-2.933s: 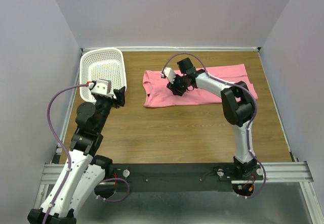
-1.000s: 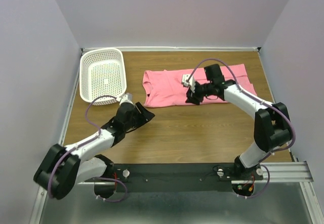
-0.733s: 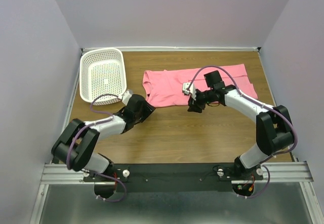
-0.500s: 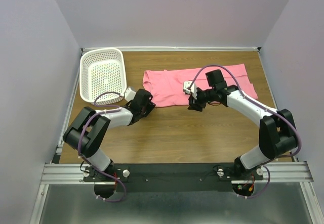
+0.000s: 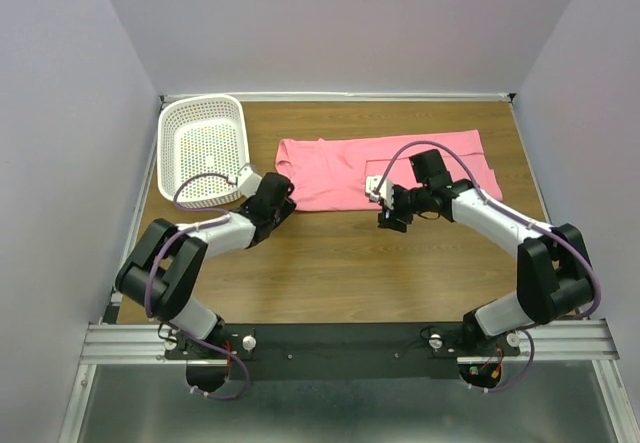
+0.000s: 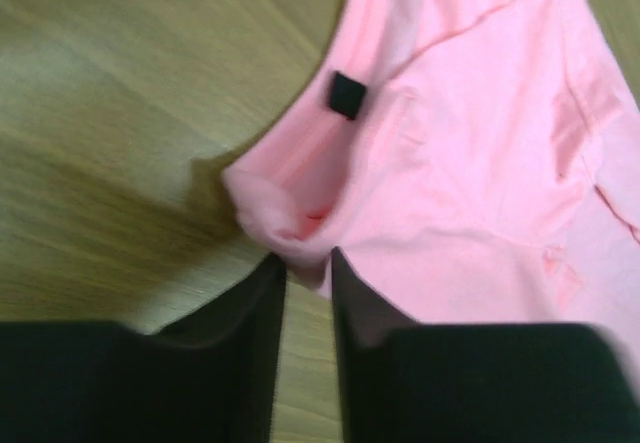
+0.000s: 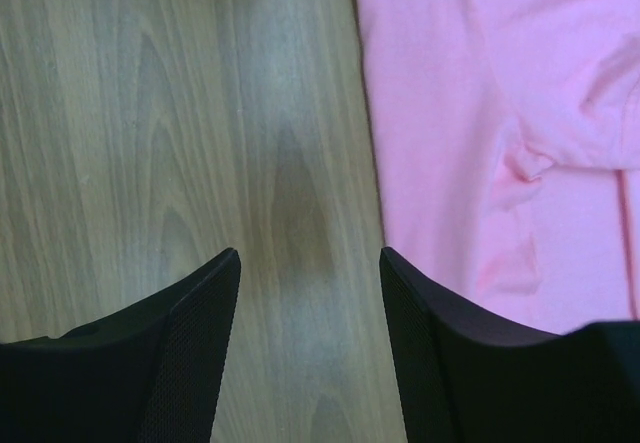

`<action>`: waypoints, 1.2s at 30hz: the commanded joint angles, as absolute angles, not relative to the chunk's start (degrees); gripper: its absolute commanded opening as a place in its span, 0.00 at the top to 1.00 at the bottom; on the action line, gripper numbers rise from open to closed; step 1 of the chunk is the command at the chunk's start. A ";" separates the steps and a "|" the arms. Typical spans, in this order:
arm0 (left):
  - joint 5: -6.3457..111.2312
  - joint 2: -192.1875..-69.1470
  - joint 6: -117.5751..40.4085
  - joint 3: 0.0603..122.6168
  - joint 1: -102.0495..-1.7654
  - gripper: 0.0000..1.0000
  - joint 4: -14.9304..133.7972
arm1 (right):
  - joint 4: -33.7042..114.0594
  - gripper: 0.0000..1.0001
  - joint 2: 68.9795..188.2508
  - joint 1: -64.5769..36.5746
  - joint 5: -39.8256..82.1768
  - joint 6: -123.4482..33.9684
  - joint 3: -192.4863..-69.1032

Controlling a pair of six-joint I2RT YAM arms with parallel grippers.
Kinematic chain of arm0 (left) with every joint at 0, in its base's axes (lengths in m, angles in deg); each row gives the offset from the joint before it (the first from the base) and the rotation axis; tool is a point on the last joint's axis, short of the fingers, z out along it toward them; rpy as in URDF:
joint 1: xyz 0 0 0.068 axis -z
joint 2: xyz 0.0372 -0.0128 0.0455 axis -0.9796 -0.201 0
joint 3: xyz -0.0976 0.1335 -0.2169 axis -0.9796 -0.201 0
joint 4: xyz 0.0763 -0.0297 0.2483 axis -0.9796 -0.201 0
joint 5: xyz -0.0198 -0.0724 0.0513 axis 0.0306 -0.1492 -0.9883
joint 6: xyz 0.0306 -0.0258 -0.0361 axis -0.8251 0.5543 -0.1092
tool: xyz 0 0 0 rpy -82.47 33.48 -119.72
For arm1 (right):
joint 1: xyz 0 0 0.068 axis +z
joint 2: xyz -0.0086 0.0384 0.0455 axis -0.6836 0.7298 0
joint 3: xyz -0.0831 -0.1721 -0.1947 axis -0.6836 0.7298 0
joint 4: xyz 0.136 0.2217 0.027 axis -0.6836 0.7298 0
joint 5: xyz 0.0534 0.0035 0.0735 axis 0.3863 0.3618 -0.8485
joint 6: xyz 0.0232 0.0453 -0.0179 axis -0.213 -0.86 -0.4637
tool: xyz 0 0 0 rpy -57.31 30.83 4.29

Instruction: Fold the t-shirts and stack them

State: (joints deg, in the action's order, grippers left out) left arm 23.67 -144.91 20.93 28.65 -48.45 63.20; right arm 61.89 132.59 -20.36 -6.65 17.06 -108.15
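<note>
The white basket (image 5: pixel 200 100) is sitting at the desk's (image 5: pixel 350 263) 10 o'clock. The pink t-shirt (image 5: pixel 400 158) is lying flat toward 12. Your left gripper (image 6: pixel 305 268), narrowed to a slit, is nipping the shirt's rolled corner. Your right gripper (image 7: pixel 310 263) is hanging spread wide at the shirt's near edge, holding nothing.

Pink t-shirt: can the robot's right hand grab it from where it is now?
Probably yes. The right hand is open and hovers at the near edge of the t-shirt. One of its fingers is over the cloth, and nothing lies in between.
</note>
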 commanded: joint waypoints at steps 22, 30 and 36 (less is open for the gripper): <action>27.39 -84.36 -8.86 16.68 -49.32 0.20 58.39 | 48.90 0.52 149.66 -14.92 12.99 22.11 -111.06; 30.38 -80.23 -7.80 14.22 -49.40 0.20 55.92 | 49.07 0.99 150.20 -14.48 14.32 21.31 -110.19; 32.14 -79.69 -7.71 12.99 -49.40 0.20 56.45 | 53.72 0.99 143.70 -11.50 9.75 23.24 -103.69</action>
State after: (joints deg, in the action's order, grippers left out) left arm 30.27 -80.39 -7.09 13.77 -49.09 57.10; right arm 47.24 147.28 -14.05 12.09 22.24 -108.50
